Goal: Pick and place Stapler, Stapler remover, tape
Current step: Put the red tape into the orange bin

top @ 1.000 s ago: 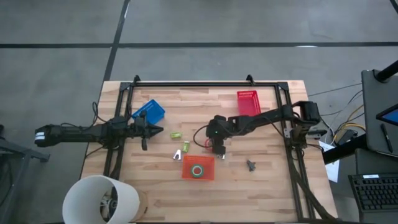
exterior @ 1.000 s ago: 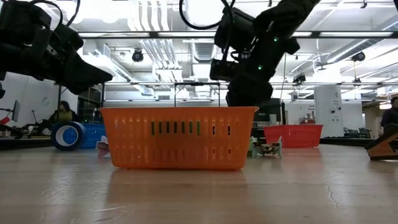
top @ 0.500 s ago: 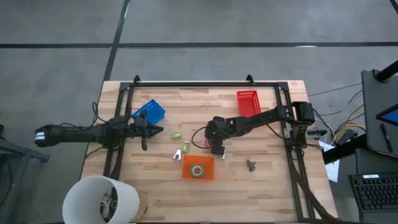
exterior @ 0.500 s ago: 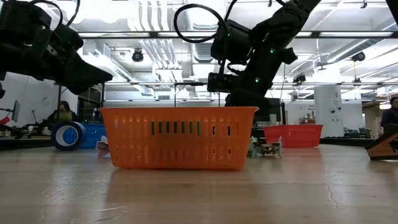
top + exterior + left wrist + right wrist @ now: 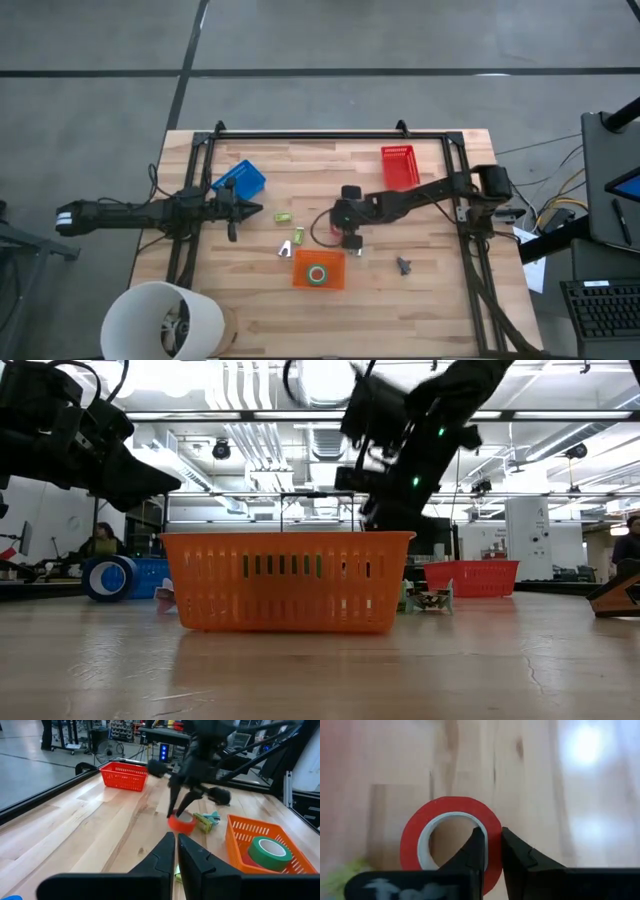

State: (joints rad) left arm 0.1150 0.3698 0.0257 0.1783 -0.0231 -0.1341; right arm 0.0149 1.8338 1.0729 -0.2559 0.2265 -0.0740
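The red tape (image 5: 451,803) is a ring with a pale core, at the table's middle just beyond the orange basket (image 5: 300,276). My right gripper (image 5: 347,238) is shut on it and shows in the left wrist view (image 5: 180,811) coming down onto the roll (image 5: 182,825). A green tape (image 5: 317,274) lies inside the orange basket. My left gripper (image 5: 258,211) hovers shut at the table's left, holding nothing. Small green pieces (image 5: 283,216) and a dark piece (image 5: 403,266) lie on the wood; which is the stapler I cannot tell. My right gripper pinches the red tape's ring wall (image 5: 492,826), one finger (image 5: 476,851) inside the hole and the other (image 5: 517,856) outside. The fingers come from above, pointing down. The roll lies roughly flat below them; whether it is clear of the table I cannot tell.
A blue basket (image 5: 238,180) stands at the far left and a red basket (image 5: 398,165) at the far right. A small green and teal piece (image 5: 205,820) lies beside the red tape. A black frame (image 5: 330,134) borders the table; a white bucket (image 5: 160,320) sits off its near left corner.
My right arm turned a little behind the orange basket; it is blurred with motion in the left wrist view now.
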